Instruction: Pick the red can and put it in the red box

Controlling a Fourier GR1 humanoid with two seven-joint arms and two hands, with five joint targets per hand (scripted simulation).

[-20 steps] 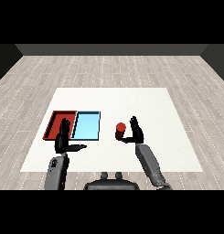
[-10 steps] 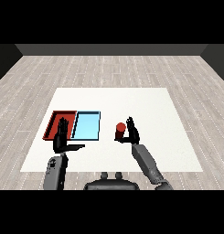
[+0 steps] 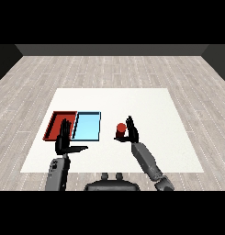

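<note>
The red can (image 3: 120,130) stands upright on the white table, a little right of the light blue tray. My right hand (image 3: 131,131) is against the can's right side, with its fingers still fairly straight and the thumb reaching under the can's front; it does not curl round the can. The red tray (image 3: 55,124) lies at the left, beside the light blue tray (image 3: 87,126). My left hand (image 3: 64,140) hovers open over the red tray's near edge, fingers straight up and thumb pointing right.
The white table (image 3: 146,105) stretches wide behind and to the right of the can. Its near edge runs just below both forearms. Grey plank floor surrounds the table.
My right hand has slid left, closing in on the can until it touches its right side. The left hand and the can have stayed put.
</note>
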